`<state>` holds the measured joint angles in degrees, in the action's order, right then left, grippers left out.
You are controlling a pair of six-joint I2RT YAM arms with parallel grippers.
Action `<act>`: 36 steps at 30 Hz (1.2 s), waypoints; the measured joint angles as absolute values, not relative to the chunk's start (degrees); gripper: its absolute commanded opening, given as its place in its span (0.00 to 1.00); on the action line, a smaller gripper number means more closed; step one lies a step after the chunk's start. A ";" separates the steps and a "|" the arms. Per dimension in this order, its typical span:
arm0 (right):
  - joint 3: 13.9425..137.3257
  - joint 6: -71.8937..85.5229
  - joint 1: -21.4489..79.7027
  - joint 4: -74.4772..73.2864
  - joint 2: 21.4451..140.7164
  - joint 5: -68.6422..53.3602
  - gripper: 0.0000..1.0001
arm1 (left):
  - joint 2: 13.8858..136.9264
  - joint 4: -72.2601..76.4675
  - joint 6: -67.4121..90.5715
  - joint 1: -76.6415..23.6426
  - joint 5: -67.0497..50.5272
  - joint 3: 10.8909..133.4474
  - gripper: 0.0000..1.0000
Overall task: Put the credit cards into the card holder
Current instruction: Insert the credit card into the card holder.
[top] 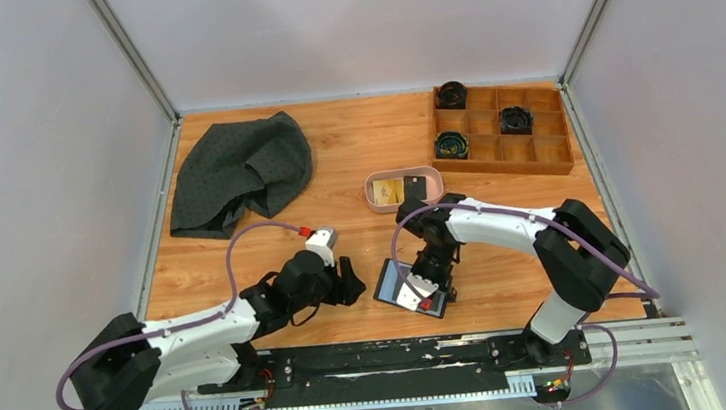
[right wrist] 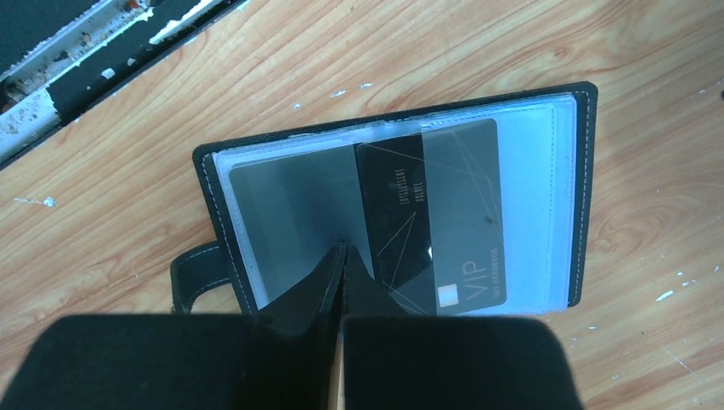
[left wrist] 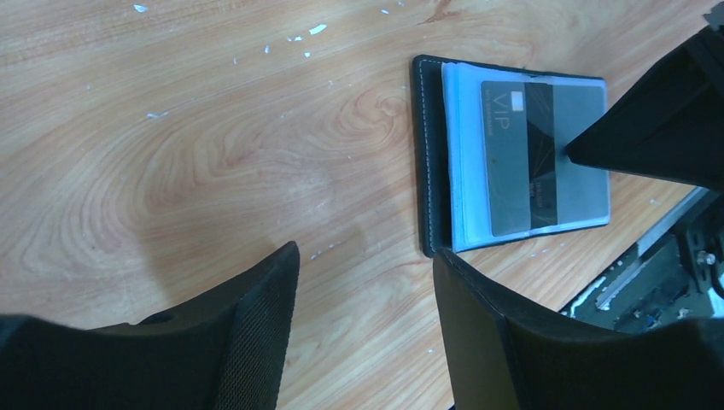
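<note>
The black card holder [top: 391,281] lies open on the wooden table, clear pockets up. A silver-grey and black VIP card [right wrist: 444,213] sits in its top pocket. My right gripper [right wrist: 343,249] is shut, its tips resting on that card's left half; it stands over the holder [right wrist: 583,171] in the top view [top: 432,269]. My left gripper [left wrist: 365,256] is open and empty just left of the holder [left wrist: 429,171], above bare wood [top: 351,281]. A gold card [top: 390,191] and a black card [top: 415,188] lie in the pinkish tray [top: 374,192].
A dark grey cloth [top: 240,172] lies at the back left. A wooden compartment box [top: 501,131] with black round items stands at the back right. The metal base rail [top: 384,359] runs along the near edge, close to the holder.
</note>
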<state>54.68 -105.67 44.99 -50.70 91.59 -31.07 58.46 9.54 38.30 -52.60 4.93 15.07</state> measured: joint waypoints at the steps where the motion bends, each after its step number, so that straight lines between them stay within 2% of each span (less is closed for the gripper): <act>1: 55.11 -105.49 45.41 -50.83 91.96 -30.59 0.00 | 59.81 9.76 38.02 -52.60 4.75 15.62 0.60; 15: 57.71 -102.63 48.75 -50.46 94.02 -26.76 0.00 | 74.41 13.67 36.25 -52.60 2.07 22.11 0.57; 36: 58.67 -97.23 50.87 -44.40 95.70 -24.14 0.00 | 79.15 17.76 35.73 -52.60 0.32 24.08 0.56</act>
